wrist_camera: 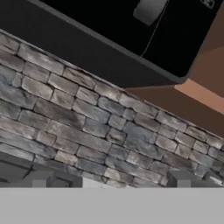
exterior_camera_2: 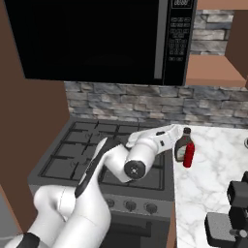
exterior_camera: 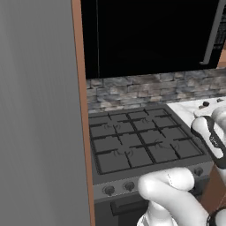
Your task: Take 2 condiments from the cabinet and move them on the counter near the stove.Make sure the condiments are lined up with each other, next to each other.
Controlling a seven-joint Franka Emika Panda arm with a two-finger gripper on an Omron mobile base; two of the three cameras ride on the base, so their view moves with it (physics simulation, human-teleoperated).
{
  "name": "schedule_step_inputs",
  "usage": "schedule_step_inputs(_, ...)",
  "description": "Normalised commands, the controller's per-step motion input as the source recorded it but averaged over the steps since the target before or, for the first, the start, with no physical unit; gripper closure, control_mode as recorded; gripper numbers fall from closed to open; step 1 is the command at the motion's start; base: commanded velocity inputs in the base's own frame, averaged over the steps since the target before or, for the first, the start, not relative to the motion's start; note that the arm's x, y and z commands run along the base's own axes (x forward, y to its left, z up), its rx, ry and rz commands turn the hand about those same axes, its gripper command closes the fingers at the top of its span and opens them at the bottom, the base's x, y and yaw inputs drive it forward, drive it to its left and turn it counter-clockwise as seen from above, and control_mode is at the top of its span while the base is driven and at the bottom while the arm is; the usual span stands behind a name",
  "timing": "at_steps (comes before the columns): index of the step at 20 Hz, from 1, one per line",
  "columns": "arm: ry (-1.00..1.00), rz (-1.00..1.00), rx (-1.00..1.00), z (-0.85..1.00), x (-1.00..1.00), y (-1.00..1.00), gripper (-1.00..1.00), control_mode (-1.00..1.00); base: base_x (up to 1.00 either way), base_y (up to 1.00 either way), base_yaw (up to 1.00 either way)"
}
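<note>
1. Two condiment bottles stand upright on the white marble desk point(exterior_camera_2: 213, 160), close to the right edge of the stove point(exterior_camera_2: 97, 150).
2. One is the slim red squeeze bottle point(exterior_camera_2: 189, 154); the other is the squat dark brown bottle point(exterior_camera_2: 183, 144) with a black cap and pale label.
3. The red bottle stands in front of the brown one and slightly to its right in the right base view, overlapping it; whether they touch cannot be told.
4. One hand point(exterior_camera_2: 170, 133) is seen in the right base view, at the end of the white arm, above the stove's right rear part and just left of the two bottles.
5. The hand is released, its fingers spread wide, and it grasps nothing; both bottles stand free of it.
6. One black gas stove with grid-like grates shows in both base views, with a grey front strip carrying round knobs; three knobs can be counted in the right base view.
7. One black microwave point(exterior_camera_2: 97, 38) hangs above the stove, with a control panel on its right side.
8. One grey stone backsplash point(wrist_camera: 87, 122) runs behind the stove and desk.
9. One dark appliance point(exterior_camera_2: 232, 213) sits on the desk at the lower right of the right base view.
</note>
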Motion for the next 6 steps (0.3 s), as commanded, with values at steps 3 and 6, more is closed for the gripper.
schedule_step_inputs(3,0.0,0.0,-0.05,0.23,-0.46,0.44,-1.0,-1.0,0.0,0.0,0.0)
schedule_step_inputs(6,0.0,0.0,-0.03,0.26,-0.53,0.41,-1.0,-1.0,0.0,0.0,0.0)
